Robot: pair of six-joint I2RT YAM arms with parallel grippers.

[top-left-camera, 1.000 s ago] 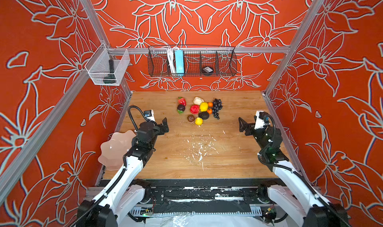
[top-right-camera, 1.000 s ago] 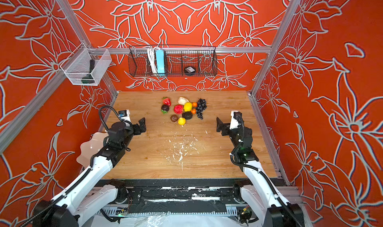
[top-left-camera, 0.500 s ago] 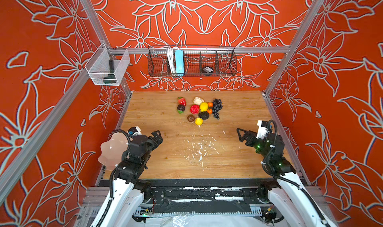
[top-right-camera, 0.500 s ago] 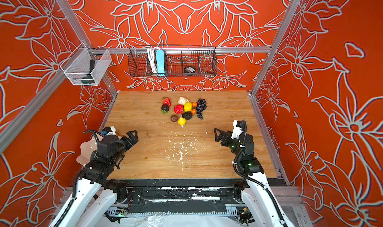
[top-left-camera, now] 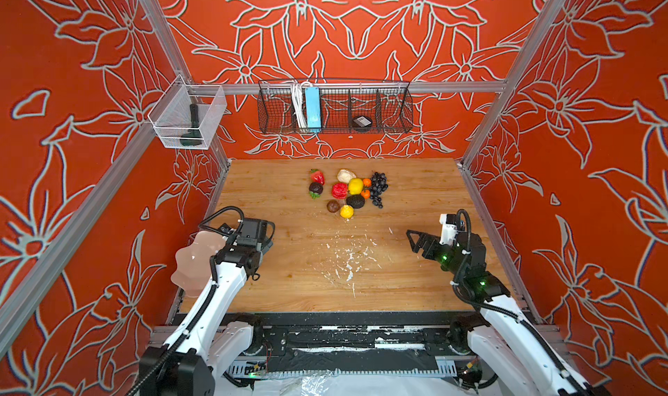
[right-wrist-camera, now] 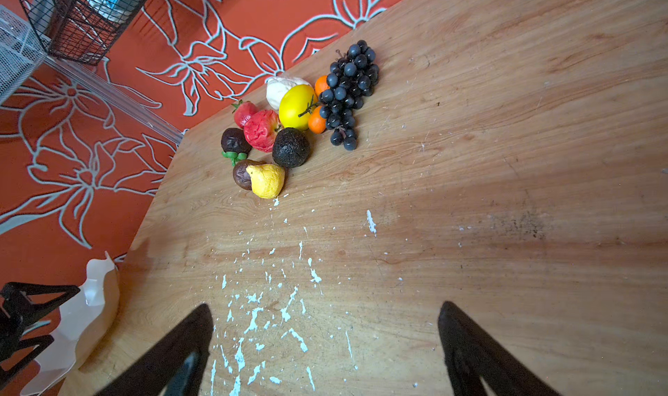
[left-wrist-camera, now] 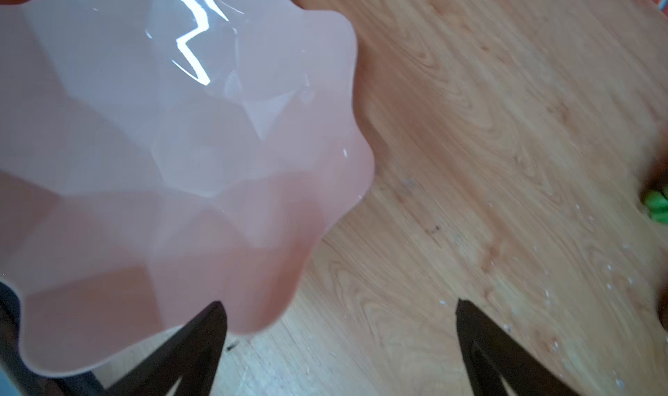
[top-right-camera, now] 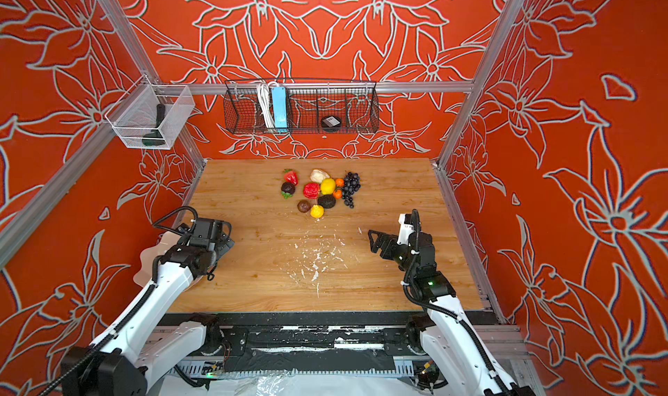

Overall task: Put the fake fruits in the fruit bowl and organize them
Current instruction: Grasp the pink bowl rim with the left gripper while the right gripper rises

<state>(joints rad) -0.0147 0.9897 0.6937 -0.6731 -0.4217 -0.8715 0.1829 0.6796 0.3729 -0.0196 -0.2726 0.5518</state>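
1. A wooden table (top-left-camera: 325,278) fills the floor of a booth whose orange walls carry white flower outlines. White flecks (top-left-camera: 349,262) are scattered over its middle.
2. The fruit bowl (top-left-camera: 189,267) is pale pink with a wavy rim. It sits at the table's left edge towards the front, partly hidden by the left arm in both top views.
3. The fake fruits (top-left-camera: 347,193) lie in one clump at the far middle, well apart from the bowl. A strawberry (top-left-camera: 317,176) and a mangosteen (top-left-camera: 315,188) are on its left. A red apple (top-left-camera: 339,190), a lemon (top-left-camera: 355,185) and an avocado (top-left-camera: 355,201) are at its centre, and a grape bunch (top-left-camera: 378,188) is on its right.
4. Only bare, flecked wood lies between bowl and fruits. On the back wall hangs a wire basket (top-left-camera: 334,105), and a clear bin (top-left-camera: 188,121) hangs at the left corner.
5. The left gripper (left-wrist-camera: 339,309) has its jaws spread wide. In the left wrist view one fingertip overlaps the bowl's rim and the other is over wood. Whether it touches the rim cannot be told.
6. The right gripper (right-wrist-camera: 325,307) hangs over the table's right side, jaws wide apart, with only flecked wood between them — well short of the fruits.
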